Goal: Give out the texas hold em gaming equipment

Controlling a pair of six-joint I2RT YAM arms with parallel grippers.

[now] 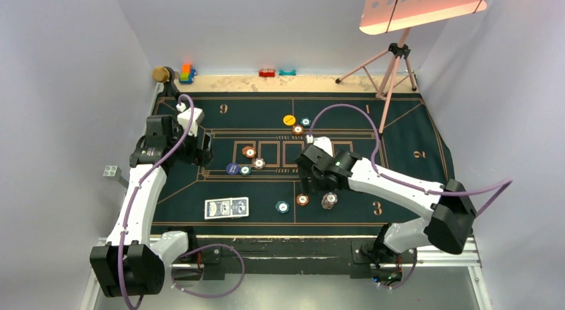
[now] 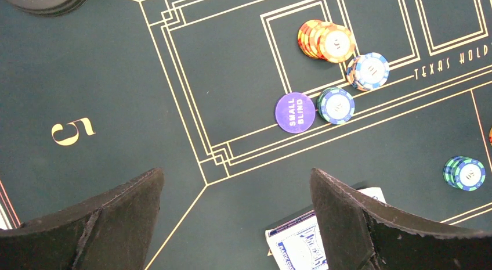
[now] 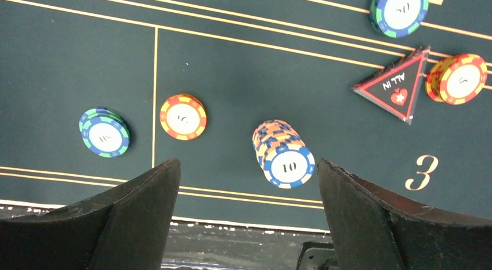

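Two blue-backed card decks lie side by side near the mat's front; one shows by the right-hand finger in the left wrist view [image 2: 296,247]. An orange stack [image 2: 326,41], a blue-white stack [image 2: 369,70], a teal chip [image 2: 336,105] and a purple "small blind" disc [image 2: 295,112] lie in the centre boxes. My left gripper [image 2: 237,172] is open and empty above bare felt. My right gripper [image 3: 248,163] is open and empty, just short of a blue-orange stack [image 3: 284,154]. An orange chip [image 3: 183,117], a teal chip [image 3: 104,132] and the red triangular marker [image 3: 394,87] lie near it. The yellow button [image 1: 289,120] lies far centre.
The dark green felt mat [image 1: 413,133] covers the table. A pink tripod [image 1: 393,67] stands at the back right with a lamp panel above it. Toy blocks [image 1: 187,73] and small items [image 1: 268,73] sit along the back edge. The mat's front edge [image 3: 243,223] is below my right gripper.
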